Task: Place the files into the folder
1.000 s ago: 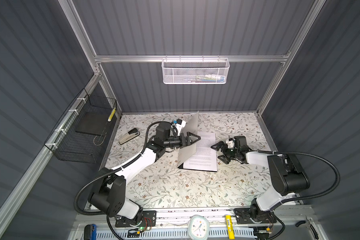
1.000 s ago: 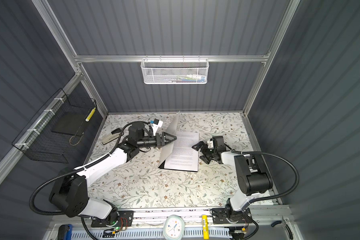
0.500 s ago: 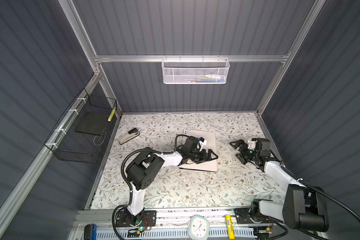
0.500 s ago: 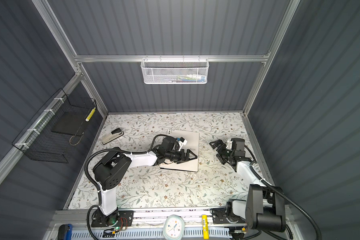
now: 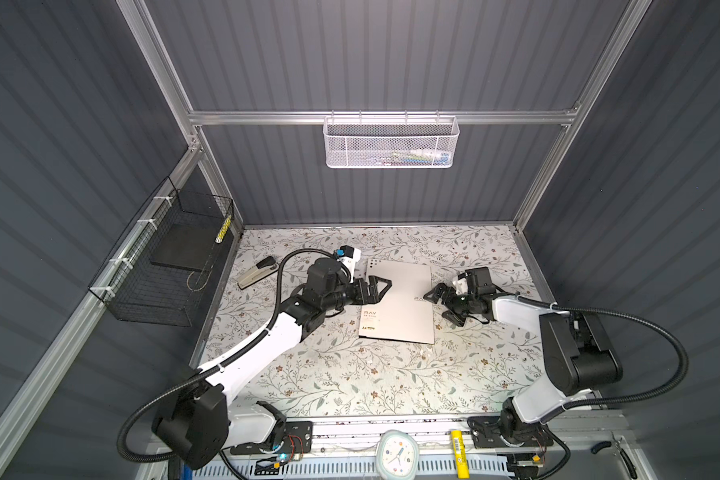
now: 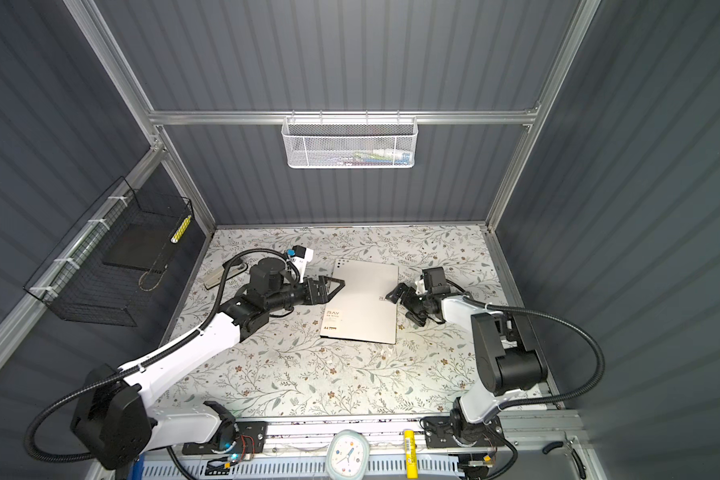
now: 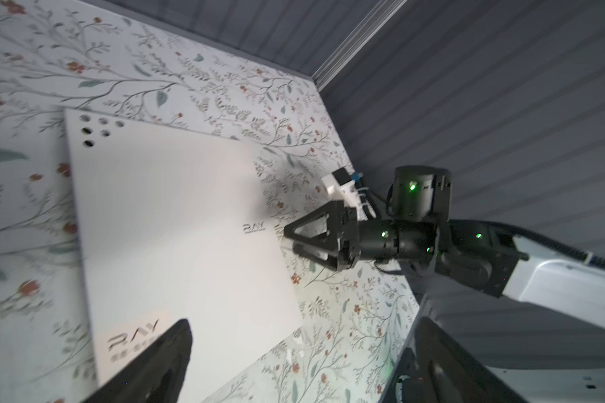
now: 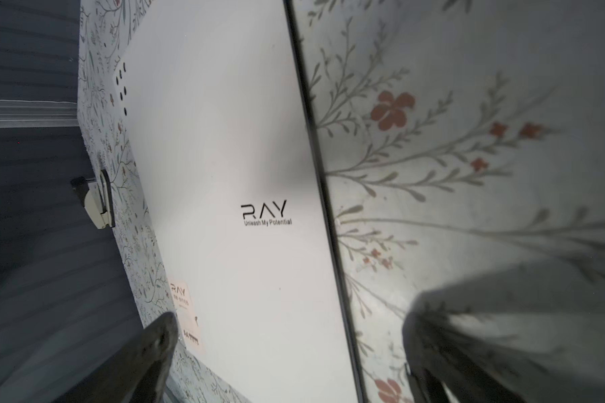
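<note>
The folder [image 5: 400,303] [image 6: 362,307] lies shut and flat mid-table, light grey, with "RAY" lettering and corner dots. It fills much of both wrist views [image 7: 175,226] [image 8: 224,157]. The files are hidden. My left gripper [image 5: 381,291] [image 6: 335,291] [image 7: 304,335] hovers open over the folder's left edge and holds nothing. Beside the folder's right edge, my right gripper [image 5: 435,307] [image 6: 398,307] [image 8: 290,331] is open and empty too. The left wrist view shows it across the folder [image 7: 290,240].
A stapler [image 5: 256,272] [image 6: 221,276] [image 8: 98,199] lies on the floral table at the back left. A black wire basket [image 5: 171,257] hangs on the left wall and a white mesh basket [image 5: 391,143] on the back wall. A clock [image 5: 398,451] and a yellow marker [image 5: 458,453] sit on the front rail.
A second ago the folder's cover stood raised at my left gripper, with a printed sheet showing; now it lies shut. The right gripper swung away to the right and has come back to the folder's edge.
</note>
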Robot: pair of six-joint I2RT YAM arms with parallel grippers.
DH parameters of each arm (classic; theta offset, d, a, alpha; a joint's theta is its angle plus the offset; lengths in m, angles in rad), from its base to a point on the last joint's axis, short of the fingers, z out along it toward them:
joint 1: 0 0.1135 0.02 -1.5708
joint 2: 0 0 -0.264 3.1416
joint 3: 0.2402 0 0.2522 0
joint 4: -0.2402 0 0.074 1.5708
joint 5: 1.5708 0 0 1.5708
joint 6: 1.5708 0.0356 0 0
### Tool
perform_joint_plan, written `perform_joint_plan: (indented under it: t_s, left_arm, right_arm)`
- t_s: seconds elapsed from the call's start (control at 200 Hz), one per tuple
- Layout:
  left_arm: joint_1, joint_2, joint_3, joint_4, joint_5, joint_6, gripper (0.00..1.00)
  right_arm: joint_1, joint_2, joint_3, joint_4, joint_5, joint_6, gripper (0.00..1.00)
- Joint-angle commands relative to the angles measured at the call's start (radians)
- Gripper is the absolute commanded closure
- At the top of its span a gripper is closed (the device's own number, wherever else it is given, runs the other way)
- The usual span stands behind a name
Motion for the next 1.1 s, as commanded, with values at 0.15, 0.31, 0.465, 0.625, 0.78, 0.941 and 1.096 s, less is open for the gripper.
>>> perform_joint_plan:
  t_s: [0.15, 0.31, 0.465, 0.625, 0.78, 0.941, 1.096]
  left_arm:
    - [0.001, -0.209, -0.094, -0.164, -0.240, 0.063, 0.00]
    - [0.001, -0.258, -0.078, -0.200, -0.331, 0.064, 0.00]
    - [0.001, -0.247, -0.064, -0.261, -0.566, 0.059, 0.00]
    - [0.001, -0.225, -0.142, -0.184, -0.841, 0.153, 0.00]
    - [0.017, -0.173, -0.205, -0.095, -1.162, 0.212, 0.00]
    - [0.121, -0.059, -0.306, 0.135, -1.224, 0.330, 0.00]
    - [0.283, 0.007, -0.418, 0.430, -1.111, 0.409, 0.00]
  right_arm:
    - [0.024, 0.198, 0.193, 0.036, -0.006, 0.022, 0.01]
    - [0.039, 0.303, 0.305, 0.069, -0.063, 0.056, 0.01]
    - [0.031, 0.232, 0.317, 0.028, 0.016, 0.041, 0.01]
    - [0.004, -0.032, 0.233, -0.055, 0.203, -0.019, 0.01]
    - [-0.043, -0.368, 0.121, -0.130, 0.435, -0.114, 0.01]
    - [-0.141, -0.622, -0.036, -0.119, 0.666, -0.269, 0.01]
    - [-0.230, -0.780, -0.296, 0.138, 0.666, -0.492, 0.01]
